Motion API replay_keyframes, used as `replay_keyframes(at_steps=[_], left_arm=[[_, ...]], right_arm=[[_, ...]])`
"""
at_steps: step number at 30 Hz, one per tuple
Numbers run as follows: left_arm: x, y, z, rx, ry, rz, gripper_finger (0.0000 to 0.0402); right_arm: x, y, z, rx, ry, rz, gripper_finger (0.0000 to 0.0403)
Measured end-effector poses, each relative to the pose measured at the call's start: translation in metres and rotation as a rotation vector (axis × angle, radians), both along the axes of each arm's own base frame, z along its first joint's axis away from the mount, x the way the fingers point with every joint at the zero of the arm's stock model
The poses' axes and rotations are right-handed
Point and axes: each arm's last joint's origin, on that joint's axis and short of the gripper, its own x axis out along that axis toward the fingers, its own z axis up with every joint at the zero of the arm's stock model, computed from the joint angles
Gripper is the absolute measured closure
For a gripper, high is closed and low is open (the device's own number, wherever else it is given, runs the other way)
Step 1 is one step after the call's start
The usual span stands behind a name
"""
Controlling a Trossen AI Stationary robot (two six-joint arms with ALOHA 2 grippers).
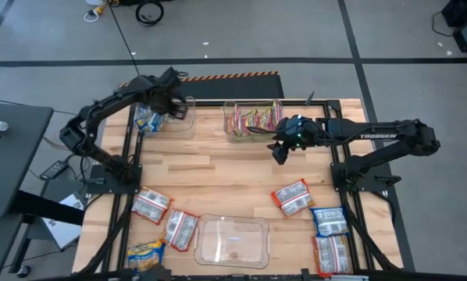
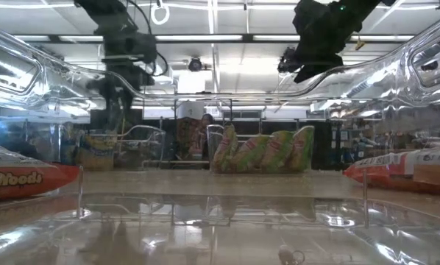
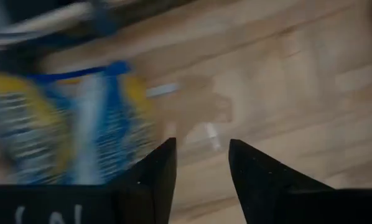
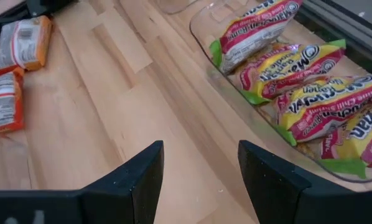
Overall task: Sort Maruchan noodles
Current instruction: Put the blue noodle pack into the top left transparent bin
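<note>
Hovering over the far-left bin point(image 1: 173, 115), left tool point(image 1: 174, 102) with fingers point(image 3: 155, 174) parted by a narrow gap and nothing between them; blue-yellow packets point(image 1: 148, 119) lying in that bin just beneath, blurred in the wrist view point(image 3: 74, 124). Hanging above bare desk point(image 1: 218, 168) just beside the middle far bin point(image 1: 253, 121), right tool point(image 1: 280, 152), fingers point(image 4: 142, 180) half open and empty. Standing on edge inside that bin, green-pink packets point(image 1: 257, 119), seen close in the right wrist view point(image 4: 298, 74) and across the desk in the low view point(image 2: 264, 151). Lying loose on the near right of the desk: an orange-silver packet point(image 1: 293, 197), a blue packet point(image 1: 329, 221) beside it, another orange packet point(image 1: 332, 254) nearer the edge. On the near left: two orange-silver packets point(image 1: 151, 205) point(image 1: 181, 230) and a blue-yellow one point(image 1: 146, 254) at the corner. Between these groups, at the near edge, a clear bin point(image 1: 232, 241), with no packets in it.
</note>
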Motion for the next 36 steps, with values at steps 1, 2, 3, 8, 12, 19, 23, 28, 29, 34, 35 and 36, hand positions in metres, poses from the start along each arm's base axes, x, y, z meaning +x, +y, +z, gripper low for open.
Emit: replay_keyframes(at_steps=[1, 2, 3, 8, 12, 19, 23, 28, 29, 34, 35, 36], left_arm=[[0.004, -0.001, -0.006, 0.002, -0.037, 0.005, 0.0257], [0.009, -0.002, -0.012, 0.009, -0.068, 0.014, 0.0262], [0.014, -0.003, -0.020, 0.014, -0.085, 0.025, 0.0268], [0.010, -0.007, -0.060, -0.016, -0.034, 0.069, 0.0299], [-0.005, -0.003, -0.070, 0.003, 0.057, 0.126, 0.0320], [-0.020, 0.007, -0.058, 0.142, 0.186, 0.159, 0.0344], [-0.029, 0.014, -0.056, 0.159, 0.227, 0.163, 0.0349], [-0.030, 0.015, -0.041, 0.196, 0.216, 0.111, 0.0349], [-0.031, 0.015, -0.038, 0.202, 0.217, 0.096, 0.0349], [-0.033, 0.011, -0.024, 0.222, 0.202, 0.057, 0.0349], [-0.034, 0.009, -0.022, 0.220, 0.195, 0.055, 0.0349], [-0.035, 0.007, -0.020, 0.217, 0.185, 0.052, 0.0349]], right_arm=[[0.001, -0.001, -0.001, 0.000, 0.000, -0.001, 0.0189], [0.002, -0.001, -0.002, 0.001, 0.007, -0.002, 0.0189], [0.003, -0.001, -0.004, -0.003, 0.019, -0.007, 0.0189], [0.005, -0.003, -0.008, -0.052, 0.049, -0.048, 0.0189], [0.007, -0.003, -0.008, -0.051, 0.043, -0.047, 0.0189], [0.007, -0.003, -0.008, -0.029, 0.029, -0.062, 0.0189], [0.007, -0.002, -0.008, -0.001, 0.023, -0.052, 0.0189], [0.008, -0.002, -0.007, 0.016, 0.010, -0.036, 0.0189], [0.009, -0.002, -0.007, 0.015, 0.004, -0.035, 0.0189], [0.011, -0.002, -0.004, 0.010, -0.039, -0.035, 0.0189], [0.012, -0.002, -0.003, 0.009, -0.045, -0.035, 0.0189], [0.012, -0.002, -0.003, 0.008, -0.052, -0.034, 0.0189]])
